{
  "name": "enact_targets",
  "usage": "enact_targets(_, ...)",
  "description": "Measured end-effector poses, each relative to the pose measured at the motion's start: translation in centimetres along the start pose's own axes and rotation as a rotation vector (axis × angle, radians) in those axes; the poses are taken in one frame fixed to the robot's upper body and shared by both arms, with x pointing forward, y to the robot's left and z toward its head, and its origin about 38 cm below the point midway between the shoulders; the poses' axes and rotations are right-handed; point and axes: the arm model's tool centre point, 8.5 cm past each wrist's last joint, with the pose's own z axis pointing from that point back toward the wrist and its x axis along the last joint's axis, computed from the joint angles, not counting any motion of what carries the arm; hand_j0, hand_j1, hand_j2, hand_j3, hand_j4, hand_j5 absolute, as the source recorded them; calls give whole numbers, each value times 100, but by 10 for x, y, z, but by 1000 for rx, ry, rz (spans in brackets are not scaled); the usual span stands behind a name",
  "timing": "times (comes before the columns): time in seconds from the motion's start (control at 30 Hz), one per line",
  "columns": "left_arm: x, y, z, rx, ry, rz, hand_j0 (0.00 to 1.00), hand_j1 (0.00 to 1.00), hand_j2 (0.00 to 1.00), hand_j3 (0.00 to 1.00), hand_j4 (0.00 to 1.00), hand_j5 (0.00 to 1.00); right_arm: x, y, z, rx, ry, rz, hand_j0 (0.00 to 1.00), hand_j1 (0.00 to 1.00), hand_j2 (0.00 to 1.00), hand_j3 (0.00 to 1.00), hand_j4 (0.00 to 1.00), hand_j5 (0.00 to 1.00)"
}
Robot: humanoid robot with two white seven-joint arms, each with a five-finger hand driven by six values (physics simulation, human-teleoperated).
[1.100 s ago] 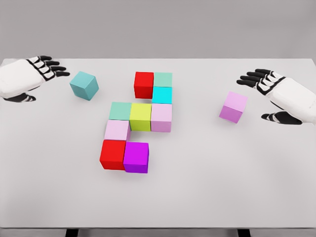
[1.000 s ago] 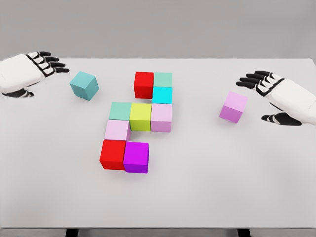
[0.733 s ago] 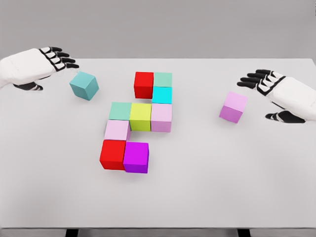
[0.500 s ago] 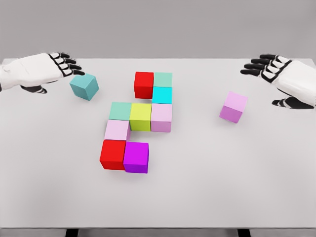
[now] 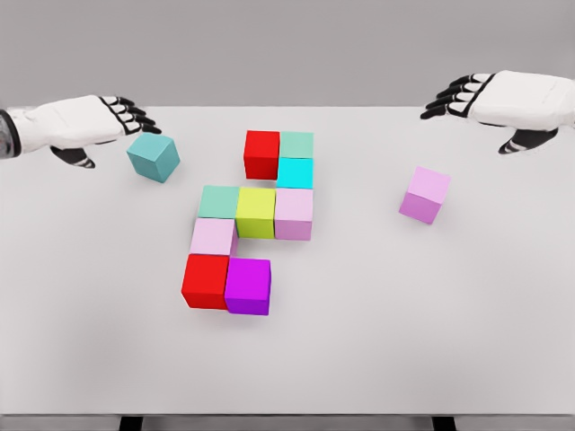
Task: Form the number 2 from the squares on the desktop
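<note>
Several coloured cubes sit joined in the middle of the white table (image 5: 377, 341): a red cube (image 5: 261, 153) and green cube (image 5: 296, 144) at the top, a cyan cube (image 5: 295, 172), a row of green (image 5: 218, 201), yellow (image 5: 256, 212) and pale pink (image 5: 294, 214), then a pink cube (image 5: 214, 237), a red cube (image 5: 206, 281) and a magenta cube (image 5: 248, 285). A loose teal cube (image 5: 153, 155) lies at the left, just right of my open left hand (image 5: 121, 121). A loose pink-violet cube (image 5: 425, 194) lies at the right. My open right hand (image 5: 467, 97) hovers above and behind it.
The table's far edge runs just behind both hands, against a plain grey wall. Bare tabletop stretches across the front and between the cluster and the pink-violet cube.
My left hand slid right, up to the teal cube. My right hand lifted up and back, away from the pink-violet cube. No cube moved.
</note>
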Motion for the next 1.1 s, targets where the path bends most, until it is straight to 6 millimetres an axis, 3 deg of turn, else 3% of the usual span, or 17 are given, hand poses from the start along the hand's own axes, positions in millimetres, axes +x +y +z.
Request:
enact_targets(0.13, -6, -8, -4, 11, 14, 79, 100, 100, 100, 100, 100, 100, -10, 11, -29, 85, -3, -37, 100, 100, 100, 100, 100, 100)
enact_targets(0.23, -12, -11, -7, 39, 32, 155, 100, 100, 100, 100, 100, 100, -14, 30, -50, 154, -5, -64, 100, 100, 100, 100, 100, 100)
enact_targets(0.37, -13, -11, -16, 67, 33, 214, 100, 100, 100, 100, 100, 100, -13, 46, -67, 222, 1, -49, 100, 100, 100, 100, 100, 100)
enact_targets(0.7, -13, -17, -31, 60, 42, 251, 100, 100, 100, 100, 100, 100, 16, 45, -83, 270, -59, 88, 99, 99, 99, 99, 99, 99)
enact_targets(1.1, -13, -13, -49, -37, 33, 239, 100, 100, 100, 100, 100, 100, 26, 64, -87, 314, -78, 99, 99, 99, 99, 99, 99, 99)
